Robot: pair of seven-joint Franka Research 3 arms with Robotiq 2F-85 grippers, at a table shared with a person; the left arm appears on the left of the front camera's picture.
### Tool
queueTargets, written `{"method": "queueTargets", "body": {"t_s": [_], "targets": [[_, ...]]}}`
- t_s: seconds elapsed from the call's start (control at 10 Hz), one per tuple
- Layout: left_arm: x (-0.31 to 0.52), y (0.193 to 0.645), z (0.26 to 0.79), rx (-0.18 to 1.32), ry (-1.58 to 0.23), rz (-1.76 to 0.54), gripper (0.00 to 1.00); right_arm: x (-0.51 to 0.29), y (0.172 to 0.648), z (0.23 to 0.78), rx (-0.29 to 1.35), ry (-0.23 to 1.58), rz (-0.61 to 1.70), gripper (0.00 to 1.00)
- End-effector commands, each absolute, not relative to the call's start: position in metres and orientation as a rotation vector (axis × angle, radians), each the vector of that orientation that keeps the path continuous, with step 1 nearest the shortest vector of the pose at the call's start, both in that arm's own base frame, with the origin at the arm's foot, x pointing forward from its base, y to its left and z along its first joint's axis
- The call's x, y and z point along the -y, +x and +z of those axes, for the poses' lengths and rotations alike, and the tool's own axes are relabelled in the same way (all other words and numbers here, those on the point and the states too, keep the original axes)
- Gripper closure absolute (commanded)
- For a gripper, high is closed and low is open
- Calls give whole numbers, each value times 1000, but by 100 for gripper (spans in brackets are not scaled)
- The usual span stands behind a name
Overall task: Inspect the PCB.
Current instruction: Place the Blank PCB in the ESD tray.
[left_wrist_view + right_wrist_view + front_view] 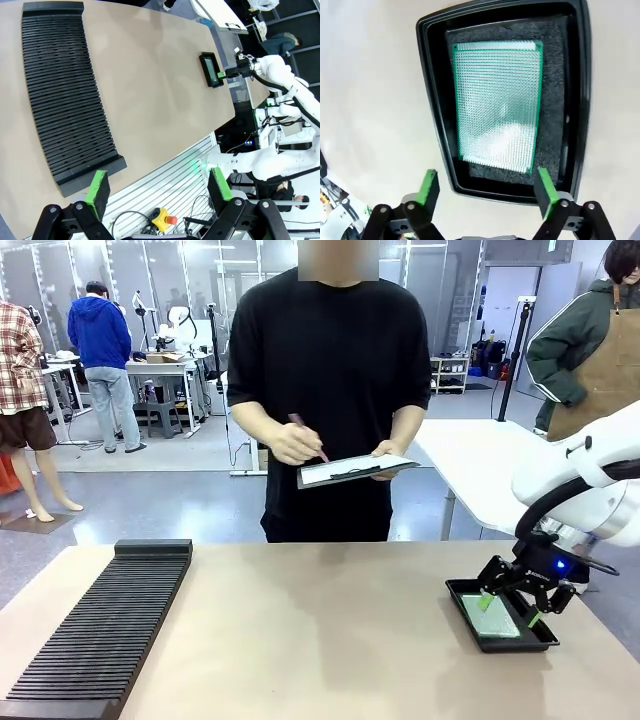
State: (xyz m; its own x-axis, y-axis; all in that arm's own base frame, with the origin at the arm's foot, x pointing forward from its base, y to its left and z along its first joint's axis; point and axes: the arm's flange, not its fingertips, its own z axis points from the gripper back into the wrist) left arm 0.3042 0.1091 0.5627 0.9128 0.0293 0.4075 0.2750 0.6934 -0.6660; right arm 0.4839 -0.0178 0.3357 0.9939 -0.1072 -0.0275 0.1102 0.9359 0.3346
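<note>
The PCB [497,105] is a thin green board with a pale dotted face. It lies flat inside a shallow black tray [432,95] at the table's right side, and shows as the PCB [497,617] in the tray [462,595] from the front. My right gripper [510,610] hangs open just above it, green pads [430,185] spread to either side of the board's near end, holding nothing. My left gripper [159,189] is open beyond the table's near edge, with nothing between its fingers. Far across the table the tray [206,67] is seen again.
A long black ribbed rack [105,630] lies along the table's left side, the same rack [65,95] in the left wrist view. A person stands at the far side holding a clipboard [355,469] and a pen [308,436].
</note>
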Motion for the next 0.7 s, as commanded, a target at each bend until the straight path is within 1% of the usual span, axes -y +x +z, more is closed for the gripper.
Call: {"method": "queueTargets", "body": {"t_s": [0.0,0.3,0.4,0.6], "targets": [[-111,305,566,398,-785,-143,0,16,477,343,-3,299,-152,0],[-111,305,566,398,-785,-143,0,17,481,344,19,307,-201,0],[-111,305,566,398,-785,-143,0,19,482,343,-3,329,-132,0],[-111,305,566,398,-785,-143,0,19,482,343,-3,329,-132,0]]}}
